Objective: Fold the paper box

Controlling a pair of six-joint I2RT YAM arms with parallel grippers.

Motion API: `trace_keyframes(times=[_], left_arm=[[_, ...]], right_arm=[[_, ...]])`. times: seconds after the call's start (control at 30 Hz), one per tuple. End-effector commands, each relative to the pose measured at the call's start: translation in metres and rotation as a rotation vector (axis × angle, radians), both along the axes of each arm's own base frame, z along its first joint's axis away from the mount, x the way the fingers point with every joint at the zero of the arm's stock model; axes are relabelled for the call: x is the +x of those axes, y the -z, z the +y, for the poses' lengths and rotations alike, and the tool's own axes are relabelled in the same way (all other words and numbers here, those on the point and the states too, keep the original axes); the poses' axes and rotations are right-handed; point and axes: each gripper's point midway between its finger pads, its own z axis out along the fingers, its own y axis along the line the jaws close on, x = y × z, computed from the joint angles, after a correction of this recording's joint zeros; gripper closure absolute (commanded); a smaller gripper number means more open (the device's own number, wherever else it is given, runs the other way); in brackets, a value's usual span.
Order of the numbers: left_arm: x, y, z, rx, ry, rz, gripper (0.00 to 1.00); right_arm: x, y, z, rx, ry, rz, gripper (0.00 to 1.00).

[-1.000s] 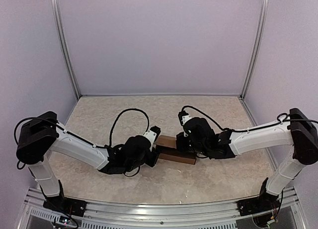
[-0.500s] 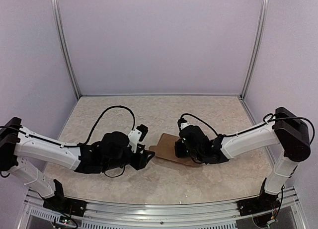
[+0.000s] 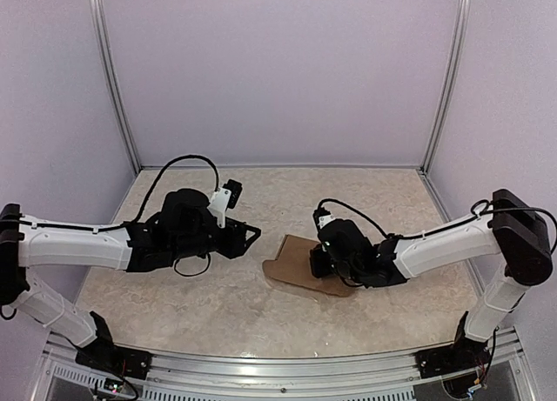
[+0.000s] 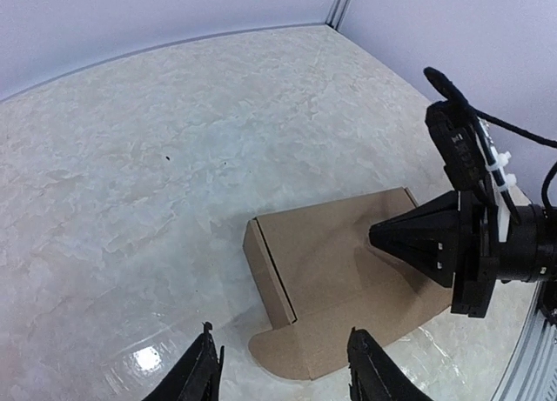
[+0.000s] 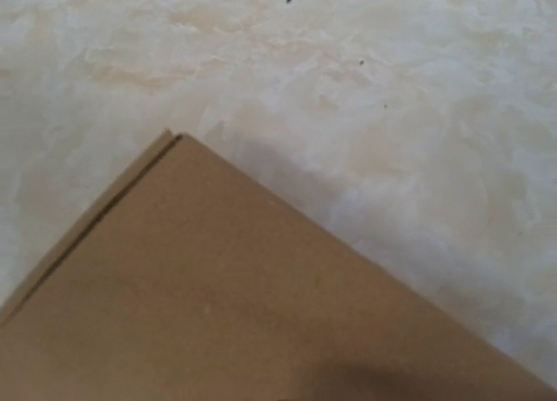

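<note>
Right gripper (image 4: 376, 234), jaws closed, presses the paper box (image 4: 331, 262) onto the desk (image 4: 130, 157); left gripper (image 3: 250, 237), jaws parted and empty, should fold strictly along its creases.

Soft, even light; right wrist view blurred.

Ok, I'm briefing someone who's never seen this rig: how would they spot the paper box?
Start at the marbled table between the lilac walls. Right of its centre, under the shut right pincer, lies the paper box: a creased brown cardboard piece with a rounded tab, the only brown thing there.
</note>
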Motion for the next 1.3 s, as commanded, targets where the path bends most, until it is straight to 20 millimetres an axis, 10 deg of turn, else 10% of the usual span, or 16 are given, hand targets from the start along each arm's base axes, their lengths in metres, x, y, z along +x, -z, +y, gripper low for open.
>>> trace_keyframes(times=[0.0, 0.37, 0.83, 1.27], left_arm=[[0.01, -0.005, -0.008, -0.044, 0.048, 0.066, 0.51], [0.046, 0.012, -0.018, -0.056, 0.034, 0.121, 0.44], [0.075, 0.042, -0.025, -0.193, 0.046, 0.292, 0.41], [0.068, 0.086, -0.02, -0.239, 0.047, 0.47, 0.41]], right_arm=[[-0.007, -0.024, -0.007, -0.019, -0.027, -0.017, 0.94], [-0.012, -0.046, -0.057, -0.044, 0.089, 0.0, 0.4], [-0.026, 0.012, -0.083, 0.174, 0.146, 0.349, 0.34], [-0.026, 0.022, -0.075, 0.408, 0.11, 0.424, 0.52]])
